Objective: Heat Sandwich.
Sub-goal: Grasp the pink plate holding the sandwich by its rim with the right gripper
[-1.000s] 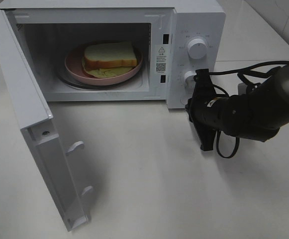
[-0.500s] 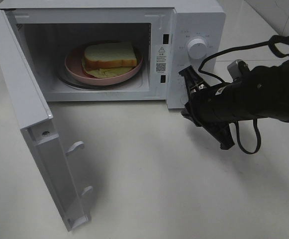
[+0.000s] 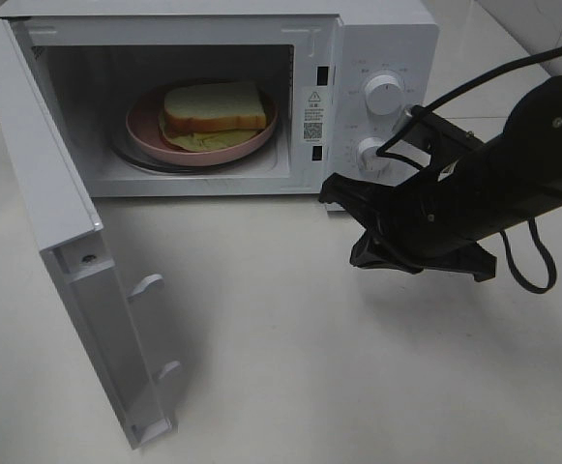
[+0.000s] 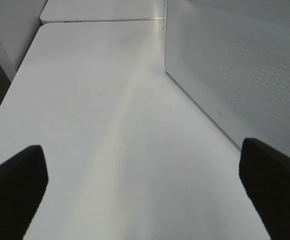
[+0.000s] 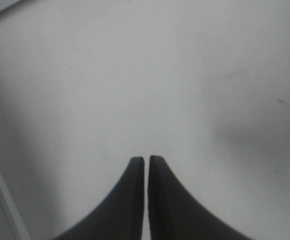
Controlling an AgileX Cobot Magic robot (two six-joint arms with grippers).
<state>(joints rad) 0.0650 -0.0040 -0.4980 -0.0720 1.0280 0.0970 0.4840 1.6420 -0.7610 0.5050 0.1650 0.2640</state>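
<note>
The sandwich [image 3: 213,108], a slice of white bread over a pale-yellow layer, lies on a round pink plate [image 3: 143,126] inside the open microwave [image 3: 387,39]. My right gripper [image 3: 331,193] hovers over the table just in front of the microwave's control panel, pointing left. In the right wrist view its fingers [image 5: 146,159] stand almost together, shut on nothing, above bare tabletop. My left gripper [image 4: 145,170] is open and empty over the table. It faces along the outer side of the microwave door [image 4: 234,75] and does not show in the exterior high view.
The microwave door [image 3: 68,242] hangs wide open, reaching toward the front left of the table. Two white knobs [image 3: 384,95] [image 3: 370,155] sit on the control panel just behind my right arm. A black cable [image 3: 527,261] loops off the right arm.
My right arm has swung round. The gripper, which pointed down beside the control panel, now points left and sits higher, nearer the oven opening. The sandwich, plate and door stay still.
</note>
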